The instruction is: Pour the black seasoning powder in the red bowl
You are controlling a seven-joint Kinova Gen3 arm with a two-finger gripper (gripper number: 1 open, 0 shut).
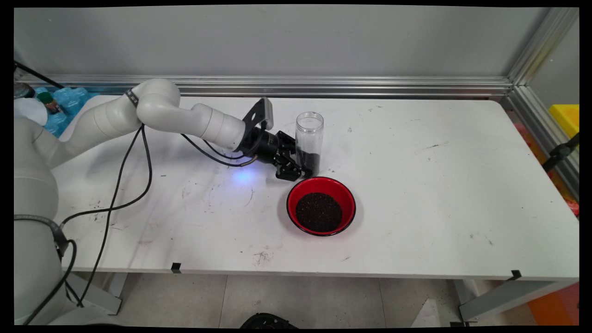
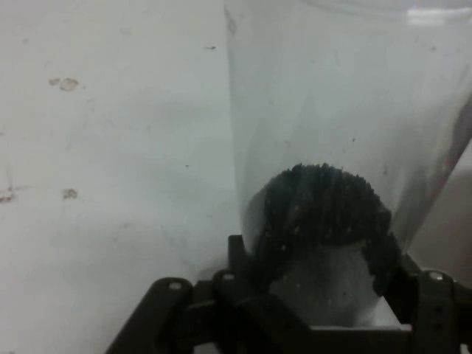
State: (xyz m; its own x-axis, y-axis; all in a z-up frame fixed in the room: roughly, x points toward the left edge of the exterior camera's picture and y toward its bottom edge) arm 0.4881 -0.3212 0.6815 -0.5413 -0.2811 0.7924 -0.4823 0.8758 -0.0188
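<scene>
A clear plastic jar (image 1: 309, 134) stands upright on the white table (image 1: 416, 185), with a little heap of dark grains (image 1: 311, 161) in its bottom. My gripper (image 1: 301, 170) reaches in low from the left and is shut on the jar's base. In the hand view the jar (image 2: 332, 110) fills the right half, its dark grains (image 2: 324, 199) sit just above my gripper (image 2: 321, 258), and one finger presses each side of the wall. Just in front of the jar stands a red bowl (image 1: 296, 196) holding more dark grains (image 1: 319, 212).
Black cables (image 1: 115, 185) hang from the arm down over the table's left part. Bottles and blue packages (image 1: 60, 104) lie beyond the far left corner. An aluminium rail (image 1: 347, 85) runs along the back edge.
</scene>
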